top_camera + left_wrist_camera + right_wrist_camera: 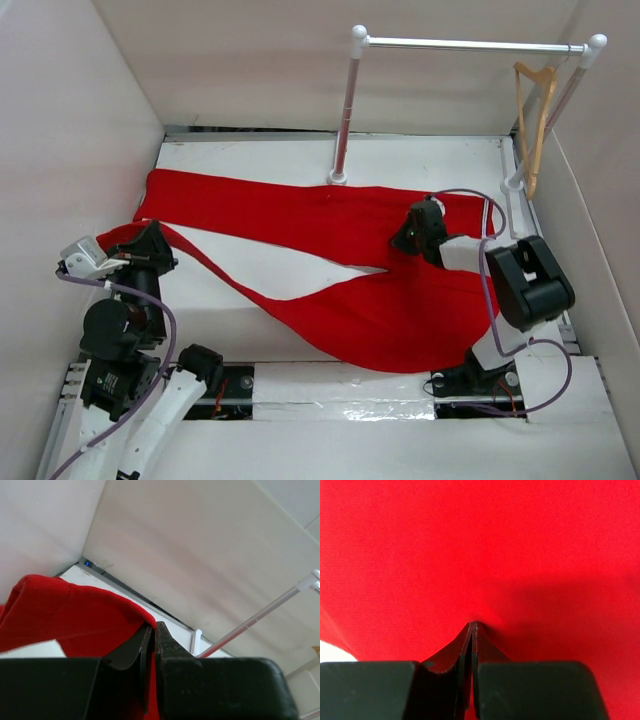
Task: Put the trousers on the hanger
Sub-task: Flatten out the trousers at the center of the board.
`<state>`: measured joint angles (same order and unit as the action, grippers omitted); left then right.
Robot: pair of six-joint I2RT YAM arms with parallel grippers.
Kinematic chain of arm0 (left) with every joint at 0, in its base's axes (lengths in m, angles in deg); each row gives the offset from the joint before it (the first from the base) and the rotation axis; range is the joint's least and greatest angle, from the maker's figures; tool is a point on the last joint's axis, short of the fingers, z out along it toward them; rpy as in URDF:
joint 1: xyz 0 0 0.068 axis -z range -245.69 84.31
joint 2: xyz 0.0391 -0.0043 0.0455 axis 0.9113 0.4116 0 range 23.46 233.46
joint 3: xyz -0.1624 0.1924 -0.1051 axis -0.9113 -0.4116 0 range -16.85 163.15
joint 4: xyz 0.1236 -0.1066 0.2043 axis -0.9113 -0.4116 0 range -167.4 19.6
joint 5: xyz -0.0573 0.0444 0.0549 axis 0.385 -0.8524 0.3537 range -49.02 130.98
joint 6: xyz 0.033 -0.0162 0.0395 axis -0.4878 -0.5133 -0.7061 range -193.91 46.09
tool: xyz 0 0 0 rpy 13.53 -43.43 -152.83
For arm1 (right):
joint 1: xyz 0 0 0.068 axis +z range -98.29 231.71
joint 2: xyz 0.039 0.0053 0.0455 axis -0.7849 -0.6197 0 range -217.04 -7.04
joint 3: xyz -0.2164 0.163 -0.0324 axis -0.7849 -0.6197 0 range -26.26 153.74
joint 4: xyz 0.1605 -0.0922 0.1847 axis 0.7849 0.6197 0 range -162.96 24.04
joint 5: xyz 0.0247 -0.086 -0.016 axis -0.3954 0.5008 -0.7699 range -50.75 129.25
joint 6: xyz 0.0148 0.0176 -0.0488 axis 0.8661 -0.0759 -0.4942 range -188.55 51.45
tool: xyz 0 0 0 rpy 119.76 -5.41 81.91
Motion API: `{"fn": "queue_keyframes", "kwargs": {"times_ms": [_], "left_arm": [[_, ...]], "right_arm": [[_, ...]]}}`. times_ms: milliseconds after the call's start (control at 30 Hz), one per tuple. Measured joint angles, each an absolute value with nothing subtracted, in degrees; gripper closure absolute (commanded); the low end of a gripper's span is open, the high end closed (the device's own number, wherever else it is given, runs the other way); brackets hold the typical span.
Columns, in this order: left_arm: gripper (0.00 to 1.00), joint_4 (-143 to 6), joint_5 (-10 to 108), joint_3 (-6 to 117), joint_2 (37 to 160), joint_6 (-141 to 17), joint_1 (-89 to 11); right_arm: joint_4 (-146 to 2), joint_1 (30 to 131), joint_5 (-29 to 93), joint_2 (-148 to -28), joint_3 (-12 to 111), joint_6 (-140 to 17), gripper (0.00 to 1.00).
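The trousers [330,215] lie spread over the table [420,160] from left edge to right. Our left gripper [150,245] pinches a leg end at the left edge; our right gripper [408,238] is shut, empty, over flat cloth right of the middle. We judge the cloth soft, light and limp: it will sag between holds, so grips set well apart suit it. The hanger [535,120] hangs at the back right corner.

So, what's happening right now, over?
Left gripper shut on trousers leg. Right gripper shut, empty, over trousers, mid-cloth. Hanger hangs on rail, untouched. Nothing in the way.
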<state>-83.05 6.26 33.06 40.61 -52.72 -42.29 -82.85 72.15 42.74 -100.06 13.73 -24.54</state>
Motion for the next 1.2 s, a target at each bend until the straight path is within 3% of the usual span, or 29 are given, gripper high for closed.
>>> {"fn": "queue_keyframes", "kwargs": {"times_ms": [367,533,700,833,967,1033,1200], "left_arm": [[1.00,-82.2,10.3,31.6,42.5,-52.8,-42.4],[1.00,-82.2,11.4,31.6,42.7,-52.8,-42.4],[1.00,-82.2,12.9,31.6,42.7,-52.8,-42.4],[1.00,-82.2,14.0,31.6,42.7,-52.8,-42.4],[1.00,-82.2,14.7,31.6,42.7,-52.8,-42.4],[1.00,-82.2,14.9,31.6,42.7,-52.8,-42.4],[1.00,-82.2,15.6,31.6,42.1,-52.8,-42.4]], "right_arm": [[-81.4,67.1,38.6,-111.6,29.4,-25.2,1.00],[-78.0,64.5,42.1,-103.3,29.5,-29.4,0.83],[-78.1,49.5,41.7,-95.0,23.5,-33.1,0.63],[-77.1,36.7,38.8,-96.4,21.1,-34.4,0.47],[-76.3,33.9,34.5,-99.8,21.1,-34.2,0.38],[-76.3,33.3,32.4,-100.4,20.6,-33.6,0.28],[-75.0,32.3,31.4,-100.4,21.3,-33.3,0.27]]}}
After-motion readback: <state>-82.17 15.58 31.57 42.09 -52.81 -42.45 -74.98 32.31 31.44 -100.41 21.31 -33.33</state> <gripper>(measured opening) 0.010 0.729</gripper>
